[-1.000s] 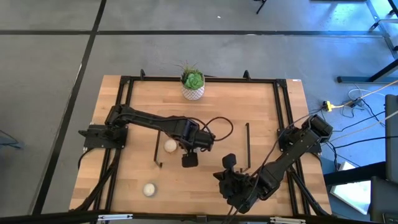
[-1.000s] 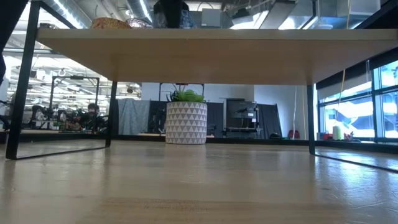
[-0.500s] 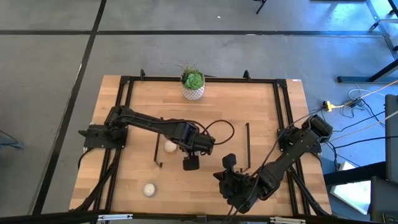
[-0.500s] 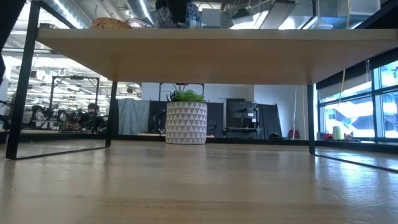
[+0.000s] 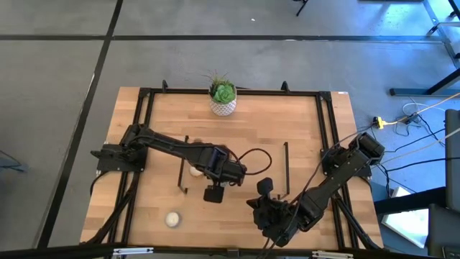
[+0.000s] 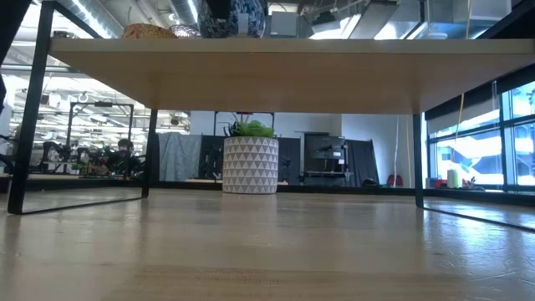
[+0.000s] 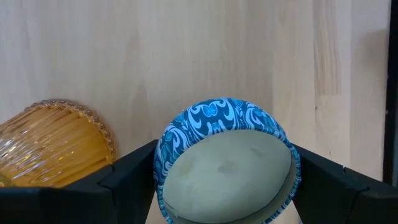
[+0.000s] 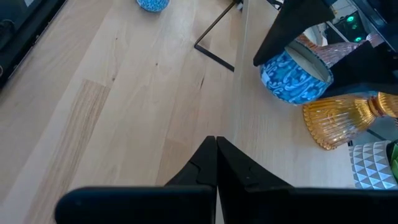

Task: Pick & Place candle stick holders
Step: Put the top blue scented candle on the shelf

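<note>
My left gripper point(image 5: 213, 194) hangs over the middle of the table, pointing down, holding a low round candle stick holder point(image 7: 227, 168) that is blue-and-white patterned outside and cream inside. An amber ribbed holder point(image 7: 53, 146) stands upright close beside it point(image 8: 339, 121). Behind these a pinkish glass holder point(image 8: 326, 53) partly shows. A second low round holder point(image 5: 172, 219) rests on the table near the front left point(image 8: 152, 4). My right gripper point(image 5: 264, 188) is shut and empty, raised near the front right, its fingertips point(image 8: 216, 146) together. My left gripper pinches the low round holder by its patterned side wall point(image 7: 163, 155), one finger point(image 7: 127, 171) on each opposite side. The fingers come from above, pointing down. The holder point(image 8: 292, 74) sits tilted between them and looks lifted clear of the wood.
A white patterned pot with a green plant point(image 5: 223, 101) stands at the far edge point(image 6: 250, 165). Thin black frame rods point(image 5: 286, 169) point(image 5: 183, 173) lie across the wood, and a black rail frames the table. A cable loop point(image 5: 251, 155) arcs beside the left wrist.
My left gripper has carried the blue-patterned holder toward the table's near edge and slightly left, rolling about its own pointing line as it went. The holder stays between its fingers.
</note>
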Robot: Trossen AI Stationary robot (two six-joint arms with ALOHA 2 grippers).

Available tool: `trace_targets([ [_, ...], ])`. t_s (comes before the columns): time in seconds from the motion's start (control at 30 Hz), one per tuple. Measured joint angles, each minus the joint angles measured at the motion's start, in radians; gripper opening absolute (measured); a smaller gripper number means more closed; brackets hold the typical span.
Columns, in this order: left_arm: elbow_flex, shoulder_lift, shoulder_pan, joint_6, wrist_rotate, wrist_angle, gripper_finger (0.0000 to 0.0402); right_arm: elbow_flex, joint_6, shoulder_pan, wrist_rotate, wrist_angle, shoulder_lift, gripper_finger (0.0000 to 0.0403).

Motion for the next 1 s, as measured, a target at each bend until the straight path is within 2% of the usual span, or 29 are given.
trace_targets([
  [0.4, 0.001, 0.0, -0.026, -0.032, -0.037, -0.035, 0.03, 0.0, 0.0, 0.0, -0.001, 0.004, 0.0, 0.0],
  [0.57, 0.071, 0.0, -0.05, -0.053, -0.097, -0.074, 0.03, 0.0, 0.0, -0.001, -0.001, 0.005, 0.0, 0.0],
  [0.73, 0.154, -0.002, -0.07, -0.076, -0.102, -0.081, 0.03, 0.0, 0.0, -0.002, -0.004, 0.007, 0.0, 0.0],
  [0.83, 0.159, -0.001, -0.07, -0.171, -0.102, -0.09, 0.0299, 0.0, 0.0, -0.002, -0.009, 0.007, 0.0, 0.0],
  [1.0, 0.158, 0.001, -0.049, -0.46, -0.122, -0.094, 0.0299, 0.0, 0.0, -0.002, -0.009, 0.008, 0.0, 0.0],
])
